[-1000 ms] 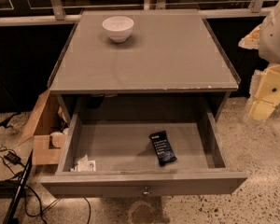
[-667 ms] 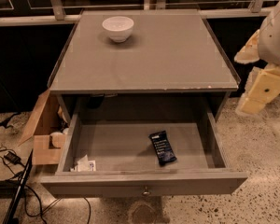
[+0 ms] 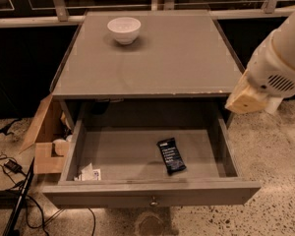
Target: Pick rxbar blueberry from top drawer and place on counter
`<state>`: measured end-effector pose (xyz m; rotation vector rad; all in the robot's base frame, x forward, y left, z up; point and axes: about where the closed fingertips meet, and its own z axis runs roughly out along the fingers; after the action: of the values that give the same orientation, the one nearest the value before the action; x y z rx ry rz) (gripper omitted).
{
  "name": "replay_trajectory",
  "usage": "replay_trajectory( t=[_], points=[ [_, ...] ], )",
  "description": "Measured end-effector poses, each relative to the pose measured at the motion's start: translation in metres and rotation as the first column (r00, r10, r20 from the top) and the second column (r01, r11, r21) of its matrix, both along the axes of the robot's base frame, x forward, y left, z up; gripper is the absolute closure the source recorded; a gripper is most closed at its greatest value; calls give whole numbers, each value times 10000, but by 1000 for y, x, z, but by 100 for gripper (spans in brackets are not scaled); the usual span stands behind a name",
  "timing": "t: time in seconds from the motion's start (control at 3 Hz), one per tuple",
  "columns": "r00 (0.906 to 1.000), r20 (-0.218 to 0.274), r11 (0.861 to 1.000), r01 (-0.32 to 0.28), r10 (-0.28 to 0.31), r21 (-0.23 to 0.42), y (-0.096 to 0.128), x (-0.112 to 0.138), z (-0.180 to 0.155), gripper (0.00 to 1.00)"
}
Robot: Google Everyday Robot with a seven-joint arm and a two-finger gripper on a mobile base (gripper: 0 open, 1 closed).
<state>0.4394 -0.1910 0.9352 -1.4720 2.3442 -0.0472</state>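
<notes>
The rxbar blueberry point(image 3: 171, 155), a dark flat bar with pale lettering, lies on the floor of the open top drawer point(image 3: 147, 191), right of its middle. The drawer is pulled out, with a small round knob point(image 3: 153, 201) on its front panel. The counter point(image 3: 152, 58) is the grey cabinet top above it. My gripper point(image 3: 247, 100) hangs at the end of the white arm at the right, over the counter's front right corner, above and to the right of the bar and apart from it.
A white bowl point(image 3: 124, 30) stands at the back left of the counter. A crumpled white packet point(image 3: 89, 173) lies in the drawer's front left corner. An open cardboard box point(image 3: 46, 141) and cables point(image 3: 14, 181) sit on the floor at the left.
My arm and gripper have moved left and a little down, from beside the cabinet to over the counter's front right corner. The bar and drawer have not moved.
</notes>
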Motion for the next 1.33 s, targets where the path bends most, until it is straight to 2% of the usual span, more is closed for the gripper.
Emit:
replay_trajectory(
  t=[0.33, 0.67, 1.0, 1.33],
  points=[
    [9960, -22, 9924, 892, -893, 845, 27, 3, -46, 96],
    [9891, -90, 9746, 1466, -1472, 1693, 49, 13, -95, 100],
    [9888, 29, 9610, 1443, -1492, 2361, 68, 25, -140, 100],
    [9868, 347, 9584, 1447, -1579, 2462, 69, 32, -135, 100]
  ],
)
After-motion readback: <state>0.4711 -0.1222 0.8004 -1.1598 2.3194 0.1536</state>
